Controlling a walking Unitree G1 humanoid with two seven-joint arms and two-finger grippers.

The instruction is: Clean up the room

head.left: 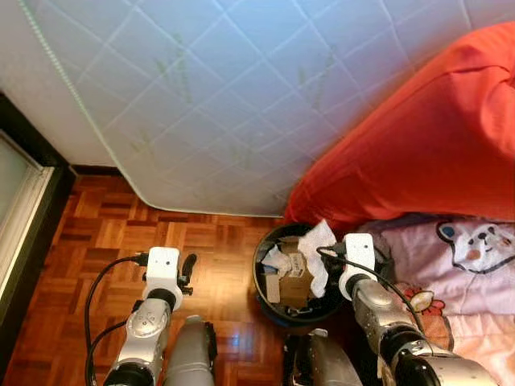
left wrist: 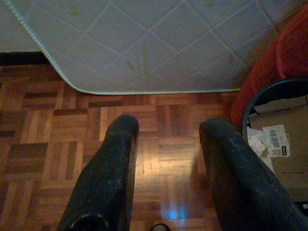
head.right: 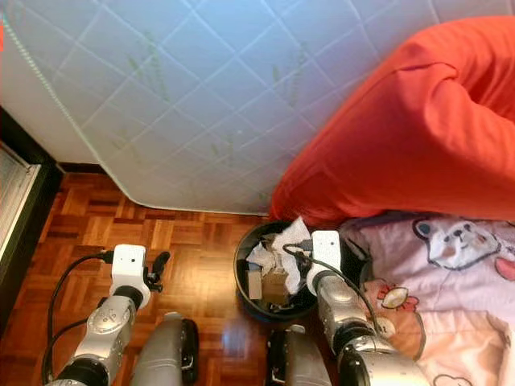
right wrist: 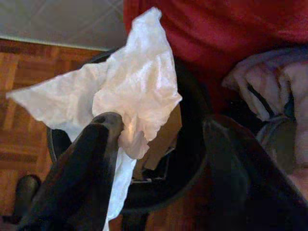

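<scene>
A black round bin [head.left: 261,256] stands on the parquet floor at the foot of the bed, holding cardboard [head.left: 294,283] and crumpled paper. My right gripper [right wrist: 161,122] hangs over the bin with its fingers apart. A white tissue [right wrist: 130,91] clings to one finger and droops toward the bin's mouth; the same tissue [head.left: 319,241] sits just above the rim. To the left of the bin, my left gripper [left wrist: 168,125] is open over bare parquet with nothing between its fingers.
A white quilted mattress [head.left: 225,96] leans against the wall ahead. A red duvet [head.left: 426,137] bulges on the right above a pink bear-print blanket [head.left: 463,265]. A dark door frame [head.left: 24,201] borders the left. Parquet [head.left: 105,225] lies open left of the bin.
</scene>
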